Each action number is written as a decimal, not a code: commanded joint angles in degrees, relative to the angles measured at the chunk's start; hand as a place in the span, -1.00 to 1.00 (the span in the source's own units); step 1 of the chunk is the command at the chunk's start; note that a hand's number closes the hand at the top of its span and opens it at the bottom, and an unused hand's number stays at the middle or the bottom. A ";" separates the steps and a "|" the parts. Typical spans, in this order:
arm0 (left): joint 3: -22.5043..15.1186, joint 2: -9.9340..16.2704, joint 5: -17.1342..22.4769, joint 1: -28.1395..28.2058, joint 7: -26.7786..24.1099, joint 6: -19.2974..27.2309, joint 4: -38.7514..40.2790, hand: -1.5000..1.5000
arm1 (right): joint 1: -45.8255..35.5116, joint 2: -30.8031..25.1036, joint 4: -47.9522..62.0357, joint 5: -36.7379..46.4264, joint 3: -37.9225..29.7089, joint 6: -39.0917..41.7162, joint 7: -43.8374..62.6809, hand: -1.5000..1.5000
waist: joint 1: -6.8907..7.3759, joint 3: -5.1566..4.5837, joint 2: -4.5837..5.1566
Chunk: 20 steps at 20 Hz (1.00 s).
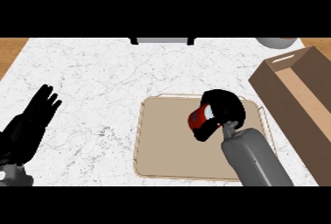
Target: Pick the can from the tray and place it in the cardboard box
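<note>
Where marble counter (97, 70) spreads, tan tray (168, 144)

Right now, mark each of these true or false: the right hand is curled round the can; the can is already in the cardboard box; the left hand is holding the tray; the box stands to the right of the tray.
1. The right hand is curled round the red can. True.
2. The can is already in the cardboard box. False: it is in the hand, over the tray.
3. The left hand is holding the tray. False: it rests open at the view's left, apart from the tray.
4. The cardboard box stands to the right of the tray. True.
</note>
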 commanded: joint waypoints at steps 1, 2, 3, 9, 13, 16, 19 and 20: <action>0.24 0.00 0.89 2.18 1.96 -0.19 -3.35 0.00 | -3.76 -1.90 5.00 3.83 -2.74 -0.97 3.91 1.00 | 0.40 0.17 0.47; -0.67 -0.74 -0.12 0.73 1.71 0.52 -2.81 0.00 | -2.32 -2.61 2.18 3.67 -3.00 -0.56 3.85 1.00 | -0.07 0.17 0.44; -0.05 -0.33 -0.87 -1.74 -0.62 0.15 2.07 0.00 | -4.28 -2.43 4.08 3.96 -4.24 -2.07 3.33 1.00 | -0.17 0.16 0.54; 0.44 0.18 -0.14 -2.88 2.78 0.84 -0.30 0.00 | -3.36 0.94 -8.88 9.46 1.83 -1.39 9.58 1.00 | -0.33 0.16 0.33; -0.08 -1.84 -0.74 0.73 -2.06 -0.26 1.80 0.00 | -8.99 -0.81 -19.05 9.95 -0.01 3.47 13.14 1.00 | -0.49 0.11 0.20; 1.51 0.18 0.06 -1.87 0.61 0.06 1.93 0.00 | -10.76 -1.85 -26.08 11.64 -0.87 5.68 16.31 1.00 | -0.85 0.13 0.16; 0.10 -0.68 -0.08 -0.93 2.88 0.72 -1.47 0.00 | -16.91 -2.80 -27.91 14.48 -3.83 8.24 20.67 1.00 | -0.44 0.14 0.09; 1.21 0.25 0.33 -0.63 1.76 -0.29 -0.21 0.00 | -15.53 -3.29 -29.64 15.29 -4.16 8.32 21.00 1.00 | -0.54 0.14 0.17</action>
